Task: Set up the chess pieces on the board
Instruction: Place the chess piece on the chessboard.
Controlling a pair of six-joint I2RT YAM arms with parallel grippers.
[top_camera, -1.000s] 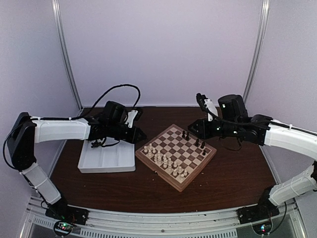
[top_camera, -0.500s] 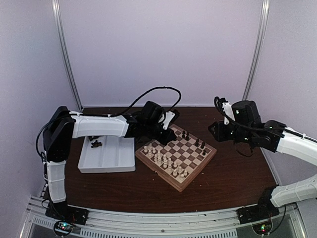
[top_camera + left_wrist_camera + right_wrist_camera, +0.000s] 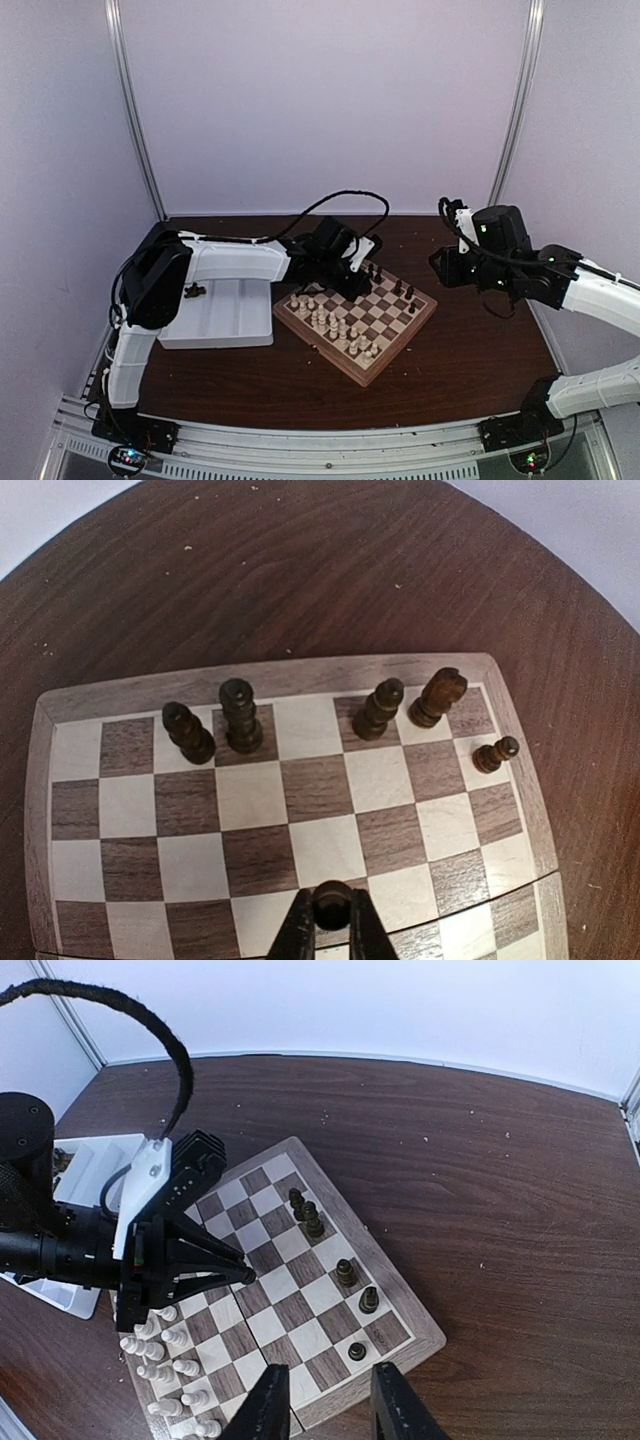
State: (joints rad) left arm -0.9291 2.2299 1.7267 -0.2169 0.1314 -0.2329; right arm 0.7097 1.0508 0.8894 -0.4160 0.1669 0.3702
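The board (image 3: 397,358) lies at the table's middle, one corner towards me. Several dark chess pieces (image 3: 240,716) stand along its far edge, also visible in the right wrist view (image 3: 345,1272). My left gripper (image 3: 332,912) is shut on one small round-headed dark piece (image 3: 332,902) and hangs over the board's middle squares (image 3: 352,284). My right gripper (image 3: 328,1400) is open with nothing between its fingers. It hovers off the board's right corner (image 3: 441,268), above the bare table.
Cream-white pieces (image 3: 336,326) fill the board's near-left rows. A white compartment tray (image 3: 215,328) left of the board holds a few dark pieces (image 3: 193,292). The left arm's black cable (image 3: 350,200) arches over the far table. Upright frame posts stand at the back corners.
My left arm has swung right from beside the tray to over the board, carrying the dark piece. My right arm has drawn back to the right, off the board's far corner.
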